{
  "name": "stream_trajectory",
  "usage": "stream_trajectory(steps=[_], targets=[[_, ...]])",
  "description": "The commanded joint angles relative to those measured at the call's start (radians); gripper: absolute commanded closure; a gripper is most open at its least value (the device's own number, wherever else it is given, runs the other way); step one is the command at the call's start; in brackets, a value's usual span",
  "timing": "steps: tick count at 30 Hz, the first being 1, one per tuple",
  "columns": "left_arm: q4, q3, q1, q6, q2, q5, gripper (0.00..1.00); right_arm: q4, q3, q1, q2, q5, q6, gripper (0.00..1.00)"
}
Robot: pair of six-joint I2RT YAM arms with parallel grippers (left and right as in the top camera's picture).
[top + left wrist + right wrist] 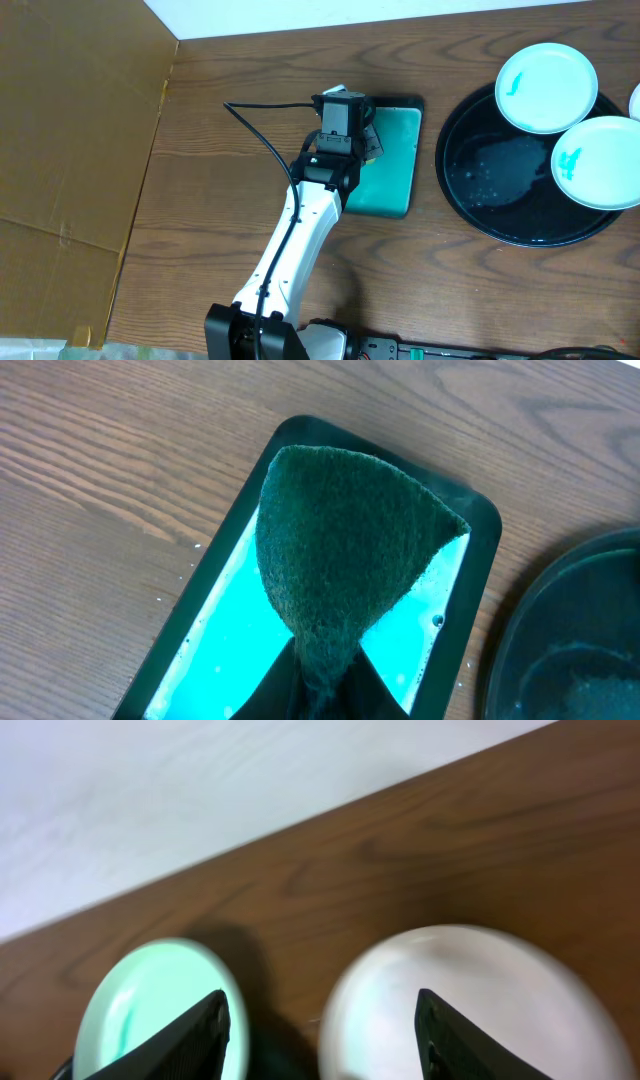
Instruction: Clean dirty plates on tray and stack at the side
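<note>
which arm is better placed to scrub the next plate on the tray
Left, most likely. The left hand is shut on the green scouring pad, hanging over the teal dish beside the tray. The right hand is open above the plates and has no pad, so it suits steadying a plate.

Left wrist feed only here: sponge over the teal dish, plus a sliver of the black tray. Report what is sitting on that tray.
Observer: The overhead view shows two white plates on the tray, each with a teal smear: the far plate and the near plate.
Operator: Find me another plate.
Observer: The edge of a third plate just shows at the overhead view's right border. I cannot tell whether it is on the tray.
Operator: Now give me the right tool.
Observer: In the right wrist view, the right tool is open with nothing in it. A blurred white plate lies just beyond.
</note>
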Motion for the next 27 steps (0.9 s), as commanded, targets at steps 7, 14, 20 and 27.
stream_trajectory(steps=[7, 14, 20, 27], targets=[[-0.013, -0.004, 0.006, 0.009, -0.002, -0.008, 0.93, 0.203, 0.004, 0.227, 0.281, 0.112, -0.126, 0.37], [-0.001, -0.004, 0.006, 0.009, -0.002, -0.007, 0.93, 0.301, 0.004, 0.285, 0.381, 0.171, -0.27, 0.37], [0.002, -0.004, 0.005, 0.009, -0.002, 0.019, 0.93, 0.34, 0.004, 0.314, 0.417, 0.18, -0.321, 0.4], [0.002, -0.004, 0.005, 0.009, -0.002, 0.019, 0.93, 0.339, 0.004, 0.312, 0.43, 0.218, -0.323, 0.36]])
